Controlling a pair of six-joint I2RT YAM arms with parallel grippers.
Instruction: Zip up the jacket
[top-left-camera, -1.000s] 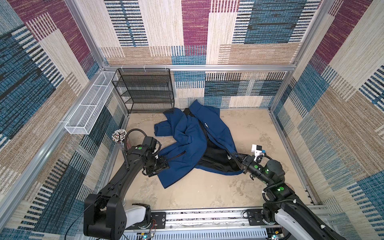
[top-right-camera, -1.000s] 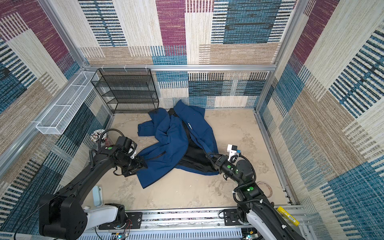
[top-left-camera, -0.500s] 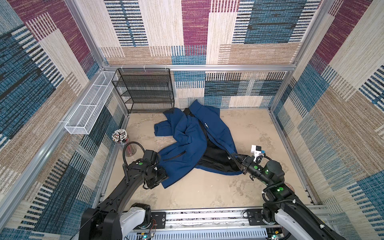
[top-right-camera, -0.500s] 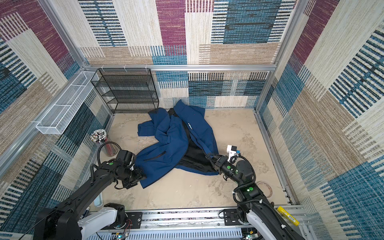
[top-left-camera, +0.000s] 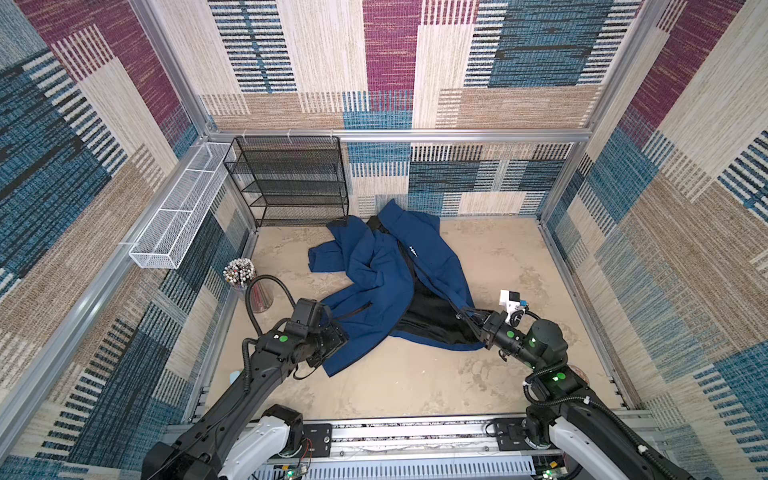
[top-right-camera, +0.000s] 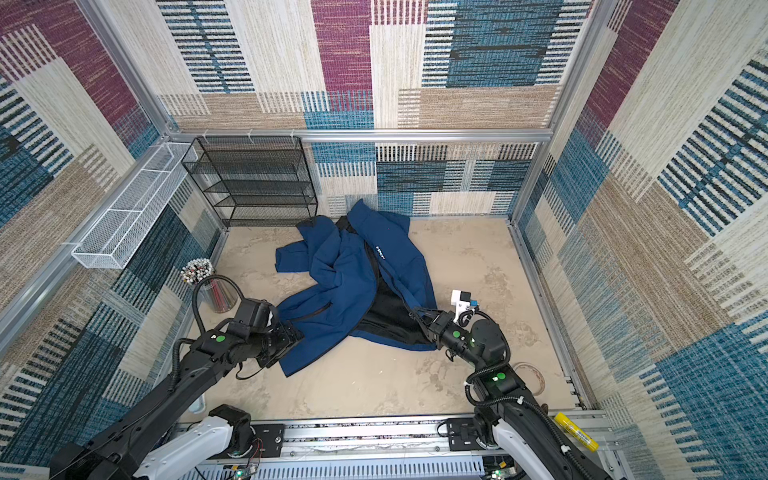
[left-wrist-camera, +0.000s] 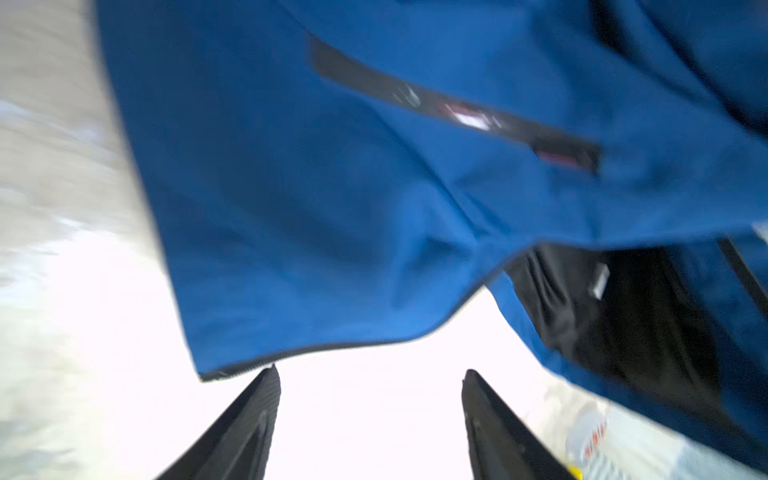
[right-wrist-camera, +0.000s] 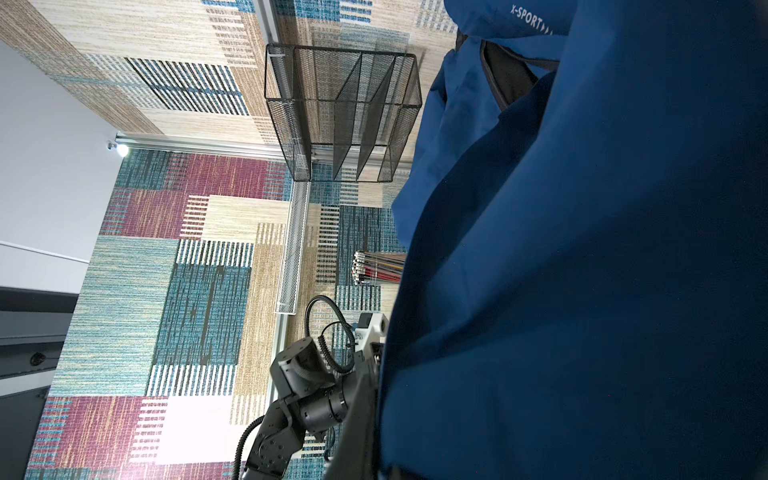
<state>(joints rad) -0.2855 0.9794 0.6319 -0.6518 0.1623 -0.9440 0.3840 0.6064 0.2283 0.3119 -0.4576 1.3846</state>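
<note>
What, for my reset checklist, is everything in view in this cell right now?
jacket: one, navy with black lining, lying unzipped mid-table.
shelf rack: one, black mesh, back left against the wall.
wire basket: one, white, hung on the left wall.
pen cup: one, clear, full of pens, left table edge.
yellow tube: one, yellow, front right corner.
table: one, sandy beige, under the jacket.
left claw: one, black, open, at the jacket's near hem, gripping nothing.
right claw: one, black, shut on the jacket's front edge.
</note>
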